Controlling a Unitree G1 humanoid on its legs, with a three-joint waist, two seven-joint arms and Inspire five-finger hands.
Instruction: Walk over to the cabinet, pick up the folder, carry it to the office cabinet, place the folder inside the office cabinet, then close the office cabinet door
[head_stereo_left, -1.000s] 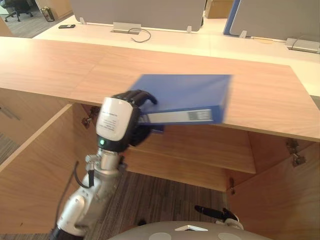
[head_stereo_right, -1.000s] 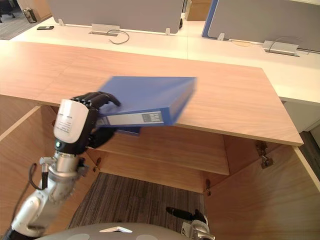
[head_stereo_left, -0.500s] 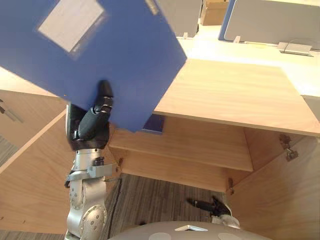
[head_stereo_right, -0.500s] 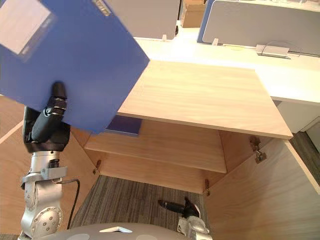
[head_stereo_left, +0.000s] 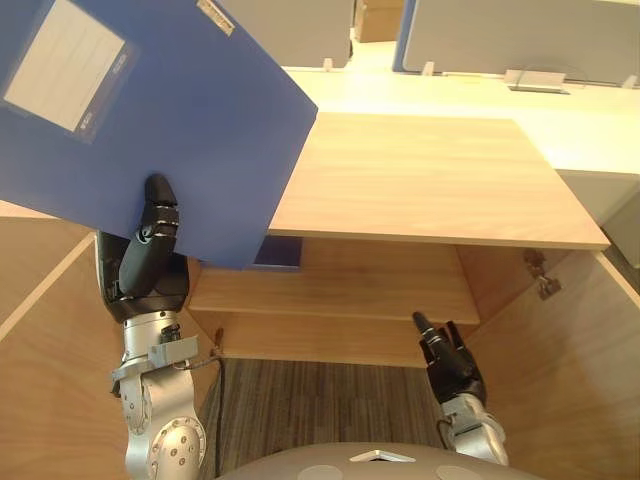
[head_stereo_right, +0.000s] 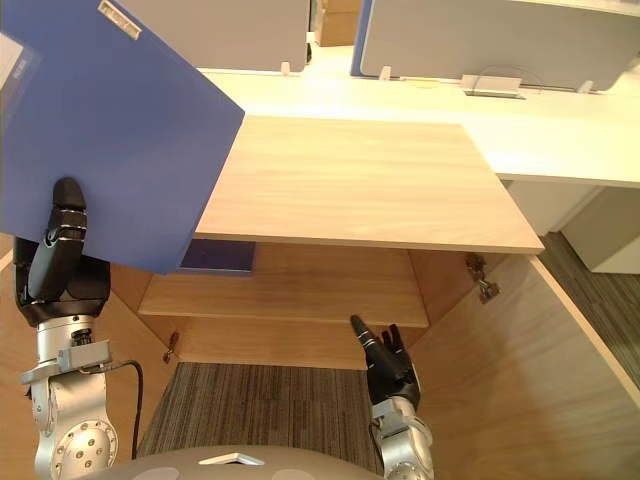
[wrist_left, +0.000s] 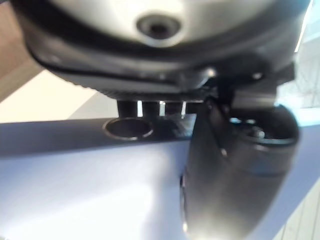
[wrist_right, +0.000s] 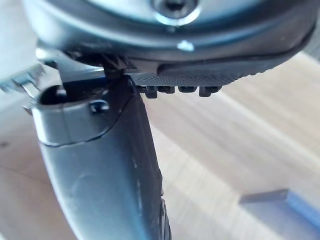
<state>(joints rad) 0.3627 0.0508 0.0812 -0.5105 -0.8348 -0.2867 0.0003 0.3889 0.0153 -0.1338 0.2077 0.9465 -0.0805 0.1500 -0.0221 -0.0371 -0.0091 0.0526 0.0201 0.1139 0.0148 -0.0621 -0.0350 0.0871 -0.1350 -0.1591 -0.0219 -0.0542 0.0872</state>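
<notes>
My left hand (head_stereo_left: 146, 262) fingers pinch the flat blue plastic folder (head_stereo_left: 190, 120), tilted high over the light wooden cabinet (head_stereo_left: 430, 180); my right hand (head_stereo_left: 448, 352) hangs slack, empty; I should level it before lowering to the shelf (head_stereo_left: 340, 292).

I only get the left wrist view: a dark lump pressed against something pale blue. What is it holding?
Observer: A blue folder, pinched by the left hand and held up tilted in front of the wooden cabinet top.
Operator: Is the cabinet open?
Observer: Yes, the left door and the right door both stand open.
Operator: And the other hand?
Observer: The right hand is low before the shelf, fingers straight, holding nothing.
</notes>
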